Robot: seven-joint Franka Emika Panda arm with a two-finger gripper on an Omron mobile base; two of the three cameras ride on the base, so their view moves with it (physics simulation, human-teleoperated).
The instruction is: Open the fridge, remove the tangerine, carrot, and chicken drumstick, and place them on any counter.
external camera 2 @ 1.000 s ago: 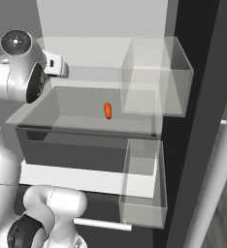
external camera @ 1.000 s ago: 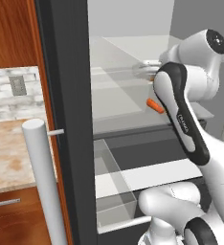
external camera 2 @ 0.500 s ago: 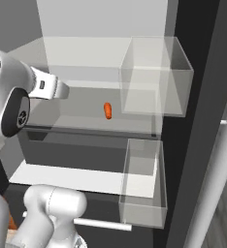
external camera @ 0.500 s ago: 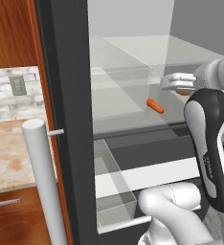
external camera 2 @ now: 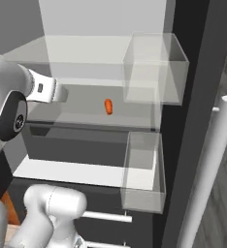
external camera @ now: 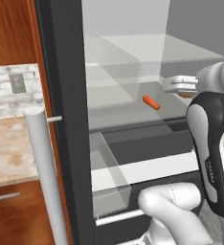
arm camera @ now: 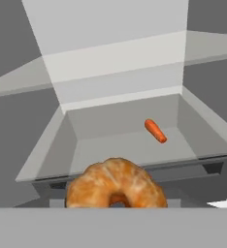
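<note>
Inside the open fridge [external camera: 61,95], carrot [external camera: 151,102] on shelf, tool [external camera: 178,84] clamped on tangerine [arm camera: 115,185]

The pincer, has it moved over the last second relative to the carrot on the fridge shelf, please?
Yes. In the left base view the pincer has swung rightward, away from the carrot, which has stayed on the fridge shelf.

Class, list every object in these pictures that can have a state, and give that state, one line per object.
fridge, door open, shelves exposed
carrot, lying on the glass shelf inside the fridge, untouched
tangerine, held in the gripper, clear of the shelf
gripper, shut on the tangerine, at the front of the fridge
</note>
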